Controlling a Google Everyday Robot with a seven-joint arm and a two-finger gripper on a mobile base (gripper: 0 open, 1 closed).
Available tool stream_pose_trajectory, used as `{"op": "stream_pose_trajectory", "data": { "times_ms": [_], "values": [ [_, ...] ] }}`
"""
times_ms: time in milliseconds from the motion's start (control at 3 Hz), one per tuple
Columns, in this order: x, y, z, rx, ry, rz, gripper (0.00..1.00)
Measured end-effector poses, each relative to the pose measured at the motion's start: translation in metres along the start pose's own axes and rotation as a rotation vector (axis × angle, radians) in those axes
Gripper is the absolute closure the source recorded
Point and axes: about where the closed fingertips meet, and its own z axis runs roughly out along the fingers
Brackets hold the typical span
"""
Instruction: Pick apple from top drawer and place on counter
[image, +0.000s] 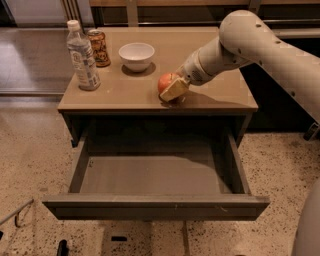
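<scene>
The red-orange apple (164, 81) sits low on the tan counter (120, 92), near its front edge and right of the middle. My gripper (171, 88) reaches in from the right on the white arm (240, 45) and is opening around the apple, with a tan finger pad (174, 90) across the apple's front right side. The apple's base appears to touch the counter. The top drawer (150, 175) below is pulled fully out, and its grey floor holds nothing.
A white bowl (136, 55) stands behind and left of the apple. A clear water bottle (82, 57) and a brown can (98, 48) stand at the counter's left. The drawer front (155, 207) juts out over the speckled floor.
</scene>
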Motion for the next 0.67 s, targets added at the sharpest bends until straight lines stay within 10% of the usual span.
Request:
{"op": "stream_pose_trajectory", "data": {
  "times_ms": [667],
  "values": [
    [0.0, 0.0, 0.0001, 0.0, 0.0, 0.0, 0.39]
  ]
}}
